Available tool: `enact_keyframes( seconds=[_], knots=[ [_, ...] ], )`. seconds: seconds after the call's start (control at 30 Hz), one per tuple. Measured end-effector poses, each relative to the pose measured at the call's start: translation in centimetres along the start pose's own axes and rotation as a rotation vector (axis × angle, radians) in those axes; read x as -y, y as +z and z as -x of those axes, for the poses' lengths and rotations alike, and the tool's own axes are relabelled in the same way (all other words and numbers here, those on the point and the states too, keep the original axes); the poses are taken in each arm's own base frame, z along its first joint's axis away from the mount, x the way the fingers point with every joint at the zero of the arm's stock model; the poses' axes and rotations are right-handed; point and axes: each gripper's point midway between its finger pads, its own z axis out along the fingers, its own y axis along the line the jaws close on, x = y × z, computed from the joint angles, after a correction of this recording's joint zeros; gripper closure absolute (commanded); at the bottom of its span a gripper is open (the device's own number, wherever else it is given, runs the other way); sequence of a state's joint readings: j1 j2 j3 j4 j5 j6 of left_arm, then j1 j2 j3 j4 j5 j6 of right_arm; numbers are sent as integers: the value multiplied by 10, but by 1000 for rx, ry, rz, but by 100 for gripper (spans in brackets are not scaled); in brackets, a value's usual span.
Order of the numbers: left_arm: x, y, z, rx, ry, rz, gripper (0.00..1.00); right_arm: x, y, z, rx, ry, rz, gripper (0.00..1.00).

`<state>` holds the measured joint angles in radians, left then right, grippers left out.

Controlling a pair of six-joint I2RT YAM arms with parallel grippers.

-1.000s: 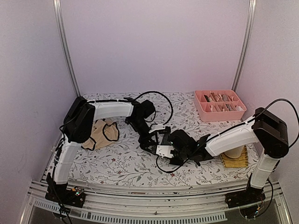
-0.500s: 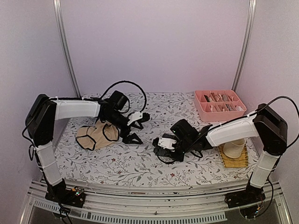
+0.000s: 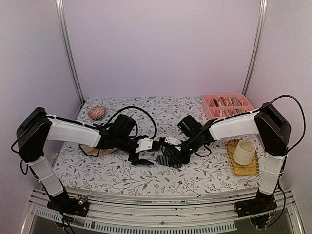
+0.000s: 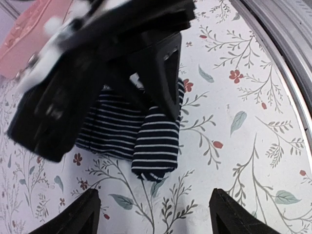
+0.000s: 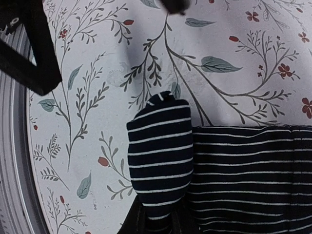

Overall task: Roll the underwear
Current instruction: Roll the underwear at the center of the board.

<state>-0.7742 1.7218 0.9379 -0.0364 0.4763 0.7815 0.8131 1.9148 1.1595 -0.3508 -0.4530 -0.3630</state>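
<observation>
The dark navy striped underwear (image 3: pixel 167 158) lies mid-table, one end rolled into a thick tube (image 5: pixel 160 156) beside its flat part (image 5: pixel 248 175). My right gripper (image 3: pixel 171 150) is shut on the near end of that roll (image 4: pixel 156 141), its dark fingers (image 5: pixel 138 222) pinching the cloth from both sides. My left gripper (image 3: pixel 146 152) stands open just left of the roll, with both fingertips (image 4: pixel 73 214) over the printed cloth and nothing between them. The beige underwear with black edging (image 3: pixel 90 148) lies at the left, mostly hidden under my left arm.
A round reddish-pink hairbrush (image 3: pixel 96 112) lies at the back left. A pink compartment tray (image 3: pixel 229 108) stands at the back right. A cream cup (image 3: pixel 243 152) sits on a yellow mat (image 3: pixel 246 169) at the right. The table's metal front rail (image 4: pixel 287 44) runs close by.
My left arm pulled back towards the beige underwear, then swung back in a little higher, so its open gripper is now beside the navy roll. The right gripper stayed shut on the roll while its arm shifted.
</observation>
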Motion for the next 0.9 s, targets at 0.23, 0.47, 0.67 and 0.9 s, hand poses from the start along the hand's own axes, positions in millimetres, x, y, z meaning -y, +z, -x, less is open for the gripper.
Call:
enact_keyframes(
  seconds=[0.23, 0.47, 0.67, 0.9],
  knots=[
    [21, 12, 12, 9, 135, 46, 37, -8, 3, 0, 10, 125, 183, 93],
    [31, 21, 18, -4, 222, 90, 39, -18, 7, 1, 0, 184, 288, 93],
    [37, 37, 20, -27, 283, 118, 43, -23, 8, 0, -3, 207, 322, 93],
    [43, 54, 3, -87, 304, 120, 46, -23, 7, -1, -2, 223, 331, 93]
  ],
)
